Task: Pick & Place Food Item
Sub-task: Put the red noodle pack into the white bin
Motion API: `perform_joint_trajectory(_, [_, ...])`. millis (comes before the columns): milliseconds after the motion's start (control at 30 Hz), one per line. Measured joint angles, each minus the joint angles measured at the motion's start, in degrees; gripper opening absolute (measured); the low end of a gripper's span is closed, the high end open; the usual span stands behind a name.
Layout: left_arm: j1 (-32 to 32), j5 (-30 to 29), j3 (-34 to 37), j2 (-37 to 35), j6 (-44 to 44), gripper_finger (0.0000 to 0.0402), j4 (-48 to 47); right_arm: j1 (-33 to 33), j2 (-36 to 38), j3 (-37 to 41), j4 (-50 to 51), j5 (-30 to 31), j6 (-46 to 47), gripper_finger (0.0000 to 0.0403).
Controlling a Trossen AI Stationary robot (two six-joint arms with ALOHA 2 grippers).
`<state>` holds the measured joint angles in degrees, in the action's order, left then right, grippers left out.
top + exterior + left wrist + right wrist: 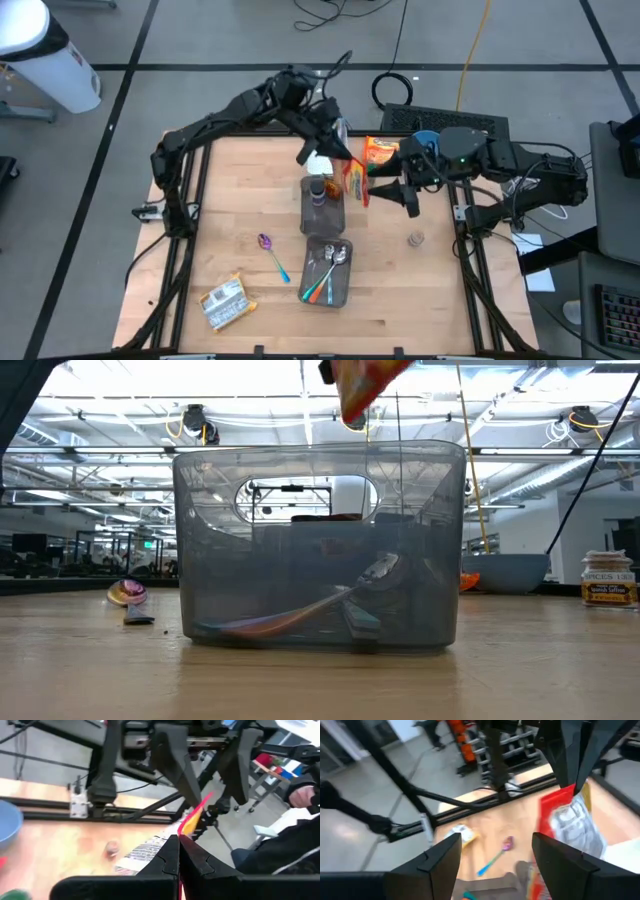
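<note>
A red and orange snack bag (pixel 356 181) hangs in the air above the far clear bin (pixel 322 212), near the middle of the table. My left gripper (pixel 343 160) reaches in from the far left and is shut on the bag. My right gripper (pixel 396 192) comes in level from the right and stands open, both fingertips at the bag's right edge. Whether a finger of it touches the bag cannot be told. In the low view only the bag's lower end (pixel 365 385) shows, above the near bin (pixel 320 550). My left gripper pinches the bag's upper edge (pixel 191 820) between its two shut fingers (pixel 167 857); in the left wrist view the bag shows edge-on. In the right wrist view a finger (pixel 580 755) comes at the bag from above. The bag hangs below it, clear of the table and the bins.
A second clear bin (pixel 328 275) nearer the front holds several utensils. A purple spoon (pixel 268 247) and a snack packet (pixel 224 302) lie at the front left. An orange packet (pixel 381 150) and a blue bowl (pixel 425 141) sit at the far right, a small jar (pixel 415 238) to the right.
</note>
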<state>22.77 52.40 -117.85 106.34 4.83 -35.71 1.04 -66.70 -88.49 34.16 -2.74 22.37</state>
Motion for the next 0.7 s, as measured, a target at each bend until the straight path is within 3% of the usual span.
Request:
perform_joint_trajectory(133, [3.25,-0.82,0.0,0.0,-1.79,0.0001,-2.28,0.01,0.0,0.0,2.0,6.94,-2.31,0.0233])
perform_joint_trajectory(467, [12.8,-11.4,-0.02,0.02,-13.84,0.0,-15.1,0.0,0.0,0.0,2.99,23.66,-7.89,0.0232])
perform_joint_trajectory(700, [16.73,-11.03,-0.02,3.44,-15.93,0.0,-15.23,-2.91,0.53,3.13,2.48,28.04,-7.53,0.0227])
